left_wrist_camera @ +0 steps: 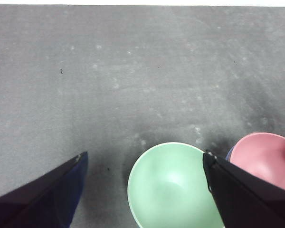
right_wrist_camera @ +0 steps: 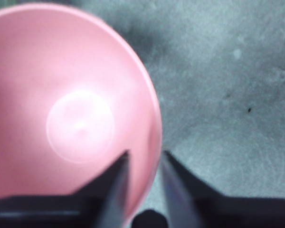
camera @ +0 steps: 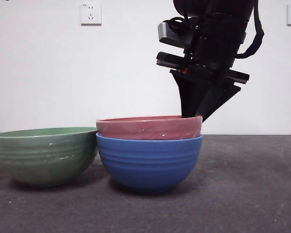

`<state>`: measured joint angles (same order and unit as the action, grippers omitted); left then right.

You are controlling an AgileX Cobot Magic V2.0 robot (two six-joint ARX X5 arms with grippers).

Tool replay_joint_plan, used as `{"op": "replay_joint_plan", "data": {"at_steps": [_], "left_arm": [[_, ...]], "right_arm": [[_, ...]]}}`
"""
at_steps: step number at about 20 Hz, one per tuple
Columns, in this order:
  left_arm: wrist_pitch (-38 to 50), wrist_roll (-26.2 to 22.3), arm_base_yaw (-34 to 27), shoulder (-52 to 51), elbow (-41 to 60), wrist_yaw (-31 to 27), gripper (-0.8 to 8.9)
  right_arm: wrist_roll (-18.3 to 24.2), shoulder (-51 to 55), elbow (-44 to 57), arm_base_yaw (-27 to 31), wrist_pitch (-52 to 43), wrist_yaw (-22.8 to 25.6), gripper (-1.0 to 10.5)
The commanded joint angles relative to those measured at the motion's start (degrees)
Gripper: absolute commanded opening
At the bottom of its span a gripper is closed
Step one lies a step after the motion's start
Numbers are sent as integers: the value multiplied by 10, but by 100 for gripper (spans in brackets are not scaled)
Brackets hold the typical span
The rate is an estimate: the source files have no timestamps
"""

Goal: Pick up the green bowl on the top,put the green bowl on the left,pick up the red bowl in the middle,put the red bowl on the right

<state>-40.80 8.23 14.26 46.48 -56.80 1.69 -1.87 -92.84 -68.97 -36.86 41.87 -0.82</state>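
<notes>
The green bowl (camera: 44, 154) stands upright on the table at the left, touching the blue bowl. It also shows in the left wrist view (left_wrist_camera: 171, 187). The red bowl (camera: 149, 127) sits nested in the blue bowl (camera: 148, 162) in the middle. My right gripper (camera: 194, 115) comes down from above at the red bowl's right rim. In the right wrist view my right gripper (right_wrist_camera: 145, 153) has one jaw inside the red bowl (right_wrist_camera: 66, 109) and one outside, closed narrowly on the rim. My left gripper (left_wrist_camera: 143, 154) is open and empty, high above the green bowl.
The dark grey table (camera: 247, 194) stretches bare to the right of the stacked bowls. A white wall with two sockets (camera: 90, 13) stands behind. The red bowl also shows at the edge of the left wrist view (left_wrist_camera: 263, 159).
</notes>
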Motion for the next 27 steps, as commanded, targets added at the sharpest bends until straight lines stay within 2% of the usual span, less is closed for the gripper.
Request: {"op": "replay_joint_plan", "data": {"at_steps": [1,8,14,18,20,22,24,27], "left_arm": [[0,6,-1,0,1,0,405],[0,6,-1,0,1,-1,405],[0,6,-1,0,1,-2,405],[1,6,-1,0,1,-2,405],[1,6,-1,0,1,-1,405],[1,6,-1,0,1,-1,405],[1,6,-1,0,1,-1,405],[1,6,-1,0,1,-1,405]], "right_arm": [[3,-3,0,-1,-7,1,-12],[3,33,-23,-1,-28,-6,-12],[3,161,-34,22,-10,5,-12],[3,254,-34,82,98,109,-12],[-3,278,-34,135,174,134,-12],[-15,284,-28,191,218,127,-12],[-15,283,-3,226,215,117,-12],[-15,275,66,241,129,22,-12]]}}
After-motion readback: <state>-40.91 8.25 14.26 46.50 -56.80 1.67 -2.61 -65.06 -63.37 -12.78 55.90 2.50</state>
